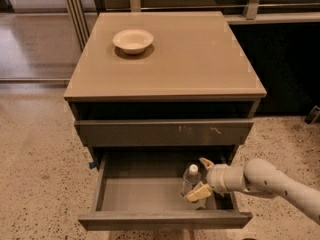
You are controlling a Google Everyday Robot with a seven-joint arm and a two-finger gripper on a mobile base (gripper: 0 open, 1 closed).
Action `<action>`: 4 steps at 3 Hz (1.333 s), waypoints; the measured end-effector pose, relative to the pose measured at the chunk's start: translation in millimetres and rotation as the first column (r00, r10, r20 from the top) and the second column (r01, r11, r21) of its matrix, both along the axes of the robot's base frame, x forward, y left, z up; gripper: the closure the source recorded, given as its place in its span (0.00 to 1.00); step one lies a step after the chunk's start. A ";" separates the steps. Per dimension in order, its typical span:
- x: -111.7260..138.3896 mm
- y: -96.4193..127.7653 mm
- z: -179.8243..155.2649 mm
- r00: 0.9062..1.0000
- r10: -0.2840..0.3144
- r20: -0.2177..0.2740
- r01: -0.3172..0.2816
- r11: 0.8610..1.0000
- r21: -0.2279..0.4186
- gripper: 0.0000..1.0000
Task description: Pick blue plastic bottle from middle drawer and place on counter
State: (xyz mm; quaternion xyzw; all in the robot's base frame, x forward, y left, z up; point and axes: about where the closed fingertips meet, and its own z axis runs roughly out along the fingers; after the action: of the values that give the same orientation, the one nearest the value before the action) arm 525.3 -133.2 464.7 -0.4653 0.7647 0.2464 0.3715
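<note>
No legible text, number or brand in view. The blue plastic bottle (pixel 190 177), at the fingertips of the hand (pixel 196 179), carries a pale label with no readable print. The drawer front (pixel 150 133) above the hand shows pale scratches only, no characters. The hand sits inside the open middle drawer (pixel 140 194), right side, fingers spread.
</note>
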 end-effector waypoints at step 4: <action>0.1 0.7 -0.9 1.000 0.001 0.000 -0.001 1.000 0.002 1.00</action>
State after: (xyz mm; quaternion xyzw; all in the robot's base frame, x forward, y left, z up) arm 525.4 -132.5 463.8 -0.4655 0.7642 0.2473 0.3717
